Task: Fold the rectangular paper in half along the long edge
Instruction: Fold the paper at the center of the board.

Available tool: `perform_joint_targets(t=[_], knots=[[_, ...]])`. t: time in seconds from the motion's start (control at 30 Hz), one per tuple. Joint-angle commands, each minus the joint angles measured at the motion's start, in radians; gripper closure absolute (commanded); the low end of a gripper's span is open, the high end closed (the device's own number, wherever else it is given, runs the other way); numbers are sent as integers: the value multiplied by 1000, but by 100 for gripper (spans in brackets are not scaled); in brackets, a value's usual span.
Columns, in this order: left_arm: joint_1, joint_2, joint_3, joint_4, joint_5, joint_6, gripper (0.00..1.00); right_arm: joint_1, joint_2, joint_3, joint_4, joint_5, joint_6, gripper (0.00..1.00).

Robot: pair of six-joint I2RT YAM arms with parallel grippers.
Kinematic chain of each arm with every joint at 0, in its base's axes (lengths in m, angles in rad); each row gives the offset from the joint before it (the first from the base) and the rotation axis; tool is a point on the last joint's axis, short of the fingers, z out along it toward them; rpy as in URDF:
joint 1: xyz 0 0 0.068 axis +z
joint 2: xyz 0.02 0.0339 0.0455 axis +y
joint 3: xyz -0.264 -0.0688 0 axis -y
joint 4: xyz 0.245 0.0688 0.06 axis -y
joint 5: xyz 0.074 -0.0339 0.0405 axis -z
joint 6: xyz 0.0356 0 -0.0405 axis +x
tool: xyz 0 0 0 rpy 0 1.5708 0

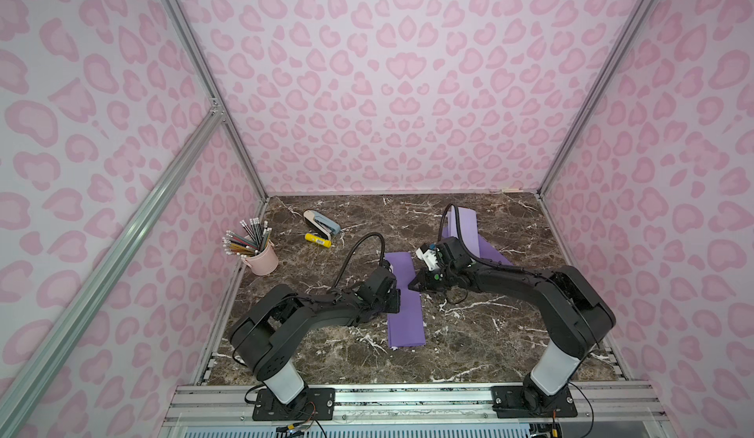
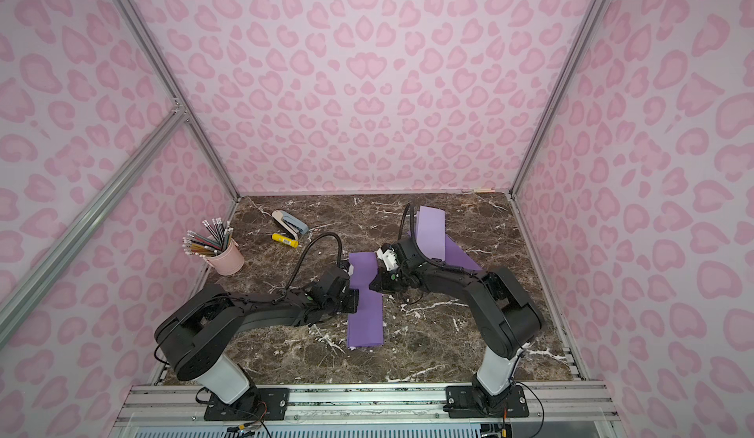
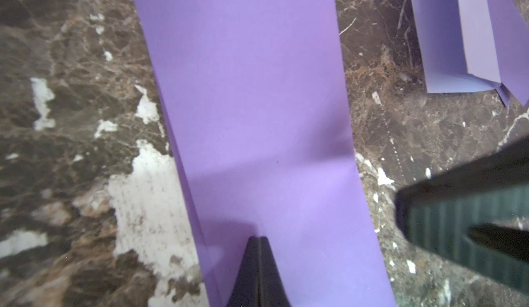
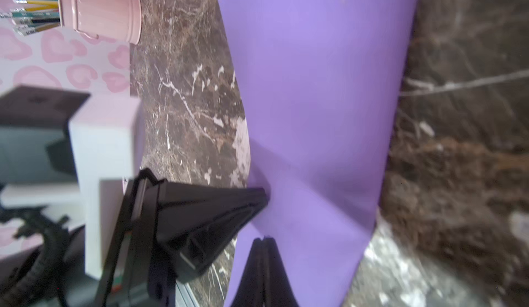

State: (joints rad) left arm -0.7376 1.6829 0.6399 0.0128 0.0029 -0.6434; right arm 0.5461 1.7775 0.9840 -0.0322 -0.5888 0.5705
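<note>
Brown marble tabletop (image 1: 469, 334), pink-patterned walls (image 1: 408, 89). Purple paper (image 1: 408, 321) lies folded; left gripper (image 3: 259, 239), clenched empty, rests tips on paper; right gripper (image 4: 264, 239), clenched, moves above it.

A dark brown marble-patterned desk (image 1: 469, 354) carries a long purple paper strip (image 1: 406, 321) lying near its middle. Far back on the right lie overlapping purple folded papers (image 1: 467, 228). At the left edge stands a pink ribbed cup of pencils (image 1: 264, 258); beyond it lie a white-and-grey stapler (image 1: 322, 221) and a yellow tube (image 1: 318, 240).

Pink pencil cup (image 1: 264, 258) stands near stapler (image 1: 322, 221) and yellow tube (image 1: 318, 240).
</note>
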Motion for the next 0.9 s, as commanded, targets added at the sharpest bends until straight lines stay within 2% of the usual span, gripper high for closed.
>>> perform_joint_targets(t=[0.0,0.17,0.47,0.7,0.87], knots=[[0,8,-4,-93,-11,9,96,-17,63,44,31,-15,-24,99],[0,10,-8,-94,-12,10,96,-59,144,23,55,-20,-27,100],[0,7,-15,-96,-11,14,96,-193,60,-187,101,16,-40,100],[0,13,-6,-95,-9,14,96,-117,-23,-73,43,-25,-41,100],[0,11,-6,-92,-4,10,96,-80,80,41,43,-11,-24,100]])
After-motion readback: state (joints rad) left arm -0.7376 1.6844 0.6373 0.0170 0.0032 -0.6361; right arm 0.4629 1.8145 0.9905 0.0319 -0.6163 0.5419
